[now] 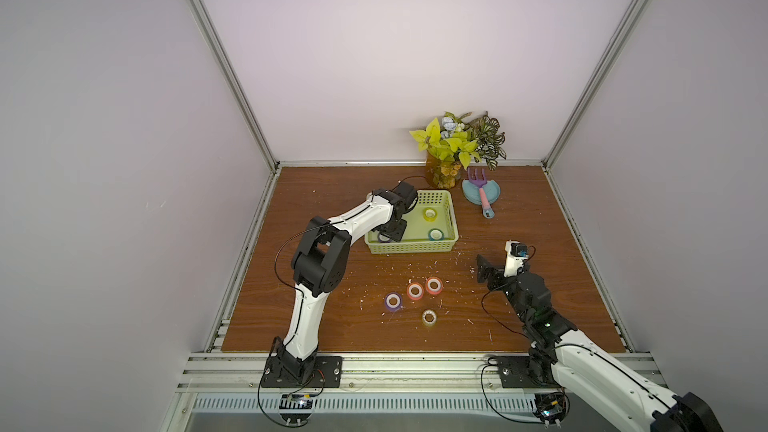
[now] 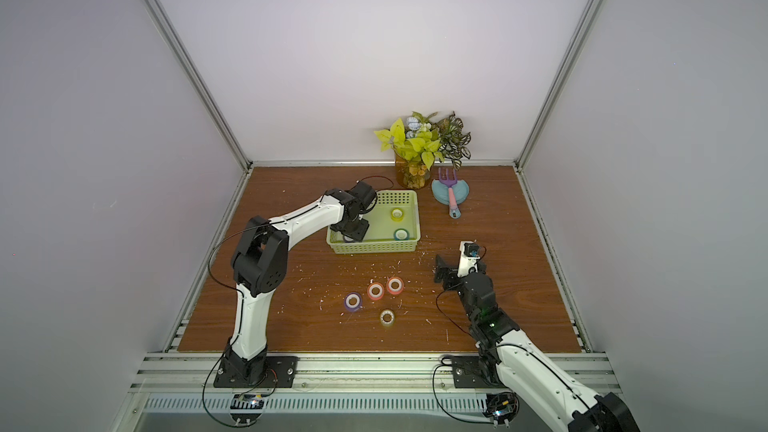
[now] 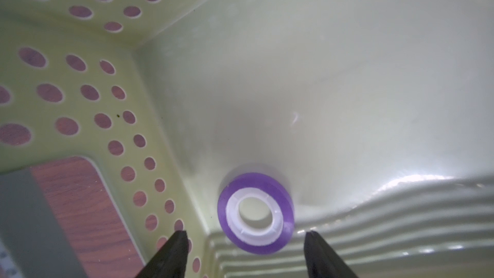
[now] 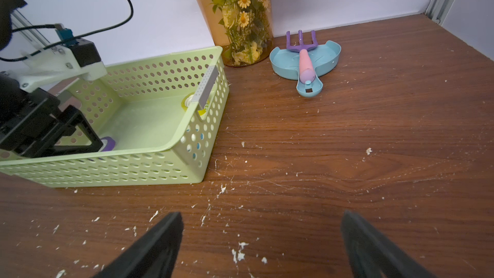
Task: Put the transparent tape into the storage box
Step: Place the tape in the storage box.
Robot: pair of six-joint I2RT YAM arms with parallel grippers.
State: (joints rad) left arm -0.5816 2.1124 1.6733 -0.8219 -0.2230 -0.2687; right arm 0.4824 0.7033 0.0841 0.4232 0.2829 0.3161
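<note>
Left gripper [image 3: 244, 236] low inside the green basket [image 1: 409, 248], jaws spread, a purple roll [image 3: 256, 212] lying flat on the floor between them, just released; yellow roll [image 1: 429, 214] and blue roll [image 1: 435, 235] also inside; second purple roll [image 1: 393, 301], two orange-red rolls [image 1: 415, 290] and clear roll [image 1: 429, 317] on the table [image 1: 519, 222]; right gripper [image 4: 262, 217] empty, jaws wide.

Both top views look steeply down from high above the near edge of the brown wood-grain tabletop [image 1: 519, 222], taking in the pale back wall [image 1: 395, 56]. The left wrist camera hangs close inside the light green perforated plastic basket [image 3: 53, 36], facing its floor. The right wrist camera sits low over the tabletop, looking toward the back wall. All views share the basket.
</note>
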